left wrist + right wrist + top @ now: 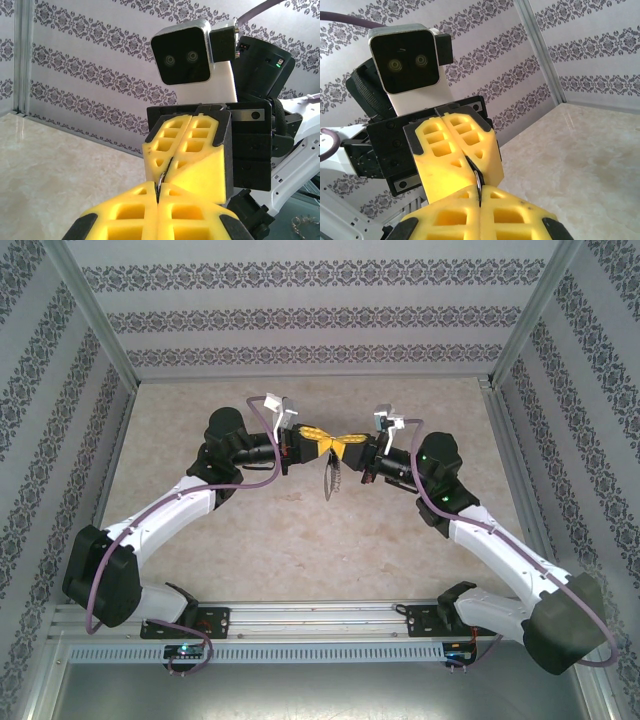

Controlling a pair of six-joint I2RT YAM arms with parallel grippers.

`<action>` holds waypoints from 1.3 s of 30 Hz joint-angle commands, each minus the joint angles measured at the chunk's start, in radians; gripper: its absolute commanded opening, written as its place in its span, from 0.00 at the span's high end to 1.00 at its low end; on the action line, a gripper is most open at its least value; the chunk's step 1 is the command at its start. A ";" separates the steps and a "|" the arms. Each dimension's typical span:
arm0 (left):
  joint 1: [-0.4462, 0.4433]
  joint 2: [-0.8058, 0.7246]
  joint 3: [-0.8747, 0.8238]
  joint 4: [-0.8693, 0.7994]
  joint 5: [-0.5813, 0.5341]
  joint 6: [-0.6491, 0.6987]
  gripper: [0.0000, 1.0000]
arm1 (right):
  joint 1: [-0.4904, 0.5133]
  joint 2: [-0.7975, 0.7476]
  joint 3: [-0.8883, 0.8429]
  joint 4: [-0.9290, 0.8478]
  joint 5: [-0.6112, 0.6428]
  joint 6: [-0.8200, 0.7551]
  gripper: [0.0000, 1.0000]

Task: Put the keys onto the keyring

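Top view, upper centre: left gripper (322, 437) and right gripper (346, 444) meet tip to tip, both with yellow jaws closed on a thin metal edge of the keyring (332, 478), which hangs just below them over the table (250, 540)

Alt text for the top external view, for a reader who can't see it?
Two robot arms meet fingertip to fingertip above the middle of the beige table, the left gripper and right gripper both shut with their yellow fingers together. The grey metal keyring hangs just below that meeting point, apparently pinched by both. Patterned walls enclose the table.
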 commanded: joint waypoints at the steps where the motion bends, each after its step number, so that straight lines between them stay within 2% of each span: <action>1: -0.006 -0.026 0.009 -0.024 -0.029 0.039 0.93 | -0.008 -0.013 0.060 -0.114 0.007 -0.084 1.00; 3: -0.005 -0.049 0.028 -0.131 -0.064 0.107 0.74 | -0.022 -0.001 0.115 -0.258 0.032 -0.173 1.00; 6: -0.005 -0.085 0.077 -0.329 -0.109 0.243 0.60 | -0.022 0.038 0.199 -0.452 0.065 -0.299 1.00; 8: -0.005 -0.093 0.129 -0.484 -0.147 0.329 0.54 | -0.013 0.062 0.249 -0.556 0.116 -0.377 1.00; 11: -0.005 -0.089 0.188 -0.626 -0.197 0.411 0.44 | -0.004 0.105 0.314 -0.673 0.192 -0.472 1.00; 15: -0.005 -0.082 0.202 -0.654 -0.286 0.459 0.26 | -0.003 0.159 0.394 -0.749 0.232 -0.544 1.00; 16: -0.005 -0.082 0.199 -0.646 -0.312 0.472 0.20 | -0.004 0.170 0.415 -0.761 0.238 -0.556 1.00; 17: -0.005 -0.080 0.196 -0.635 -0.342 0.481 0.07 | -0.005 0.179 0.435 -0.771 0.237 -0.566 1.00; 18: -0.005 -0.081 0.192 -0.623 -0.370 0.490 0.01 | -0.006 0.186 0.447 -0.776 0.236 -0.575 1.00; 22: 0.001 -0.082 0.166 -0.551 -0.448 0.536 0.00 | -0.026 0.209 0.496 -0.796 0.198 -0.604 1.00; 25: 0.040 -0.045 0.214 -0.596 -0.345 0.516 0.00 | -0.050 0.223 0.519 -0.797 0.148 -0.612 1.00; 27: 0.067 -0.006 0.263 -0.599 -0.357 0.429 0.00 | -0.064 0.236 0.538 -0.810 0.108 -0.624 1.00; 30: 0.095 0.030 0.265 -0.505 -0.347 0.341 0.00 | -0.082 0.260 0.575 -0.839 0.041 -0.641 1.00; 36: 0.108 0.108 0.339 -0.500 -0.218 0.339 0.00 | -0.102 0.310 0.648 -0.882 -0.027 -0.655 1.00; 39: 0.111 0.135 0.366 -0.495 -0.231 0.307 0.00 | -0.114 0.329 0.676 -0.900 -0.037 -0.669 1.00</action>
